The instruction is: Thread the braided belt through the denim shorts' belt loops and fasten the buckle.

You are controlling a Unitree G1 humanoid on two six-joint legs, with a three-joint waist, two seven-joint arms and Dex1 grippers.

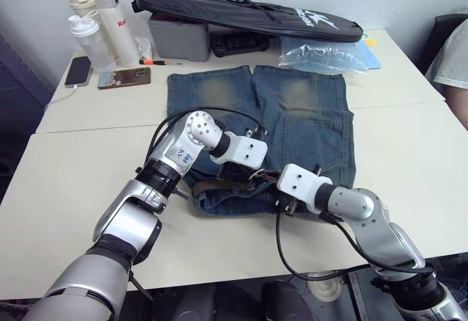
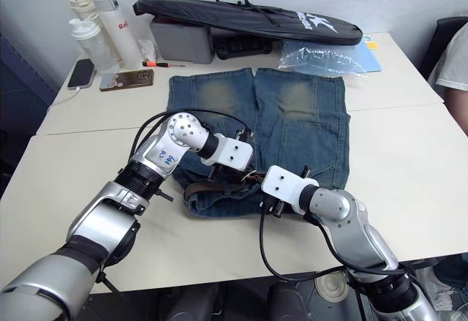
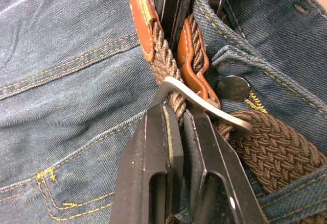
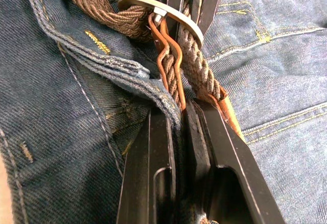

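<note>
Braided belt lies along waistband of denim shorts; threading appears done. Left gripper clamped on belt at buckle; right gripper clamped on belt's buckle end and waistband edge. Remaining: seat prong, possibly not yet engaged.

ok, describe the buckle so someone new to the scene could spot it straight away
Start at the denim shorts spread in the middle of the table, and go to the waistband edge nearest the robot, between the left hand and right hand. The buckle is the flat silver metal frame on the braided belt, beside the round silver button; around it are brown webbing, tan leather and blue denim.
</note>
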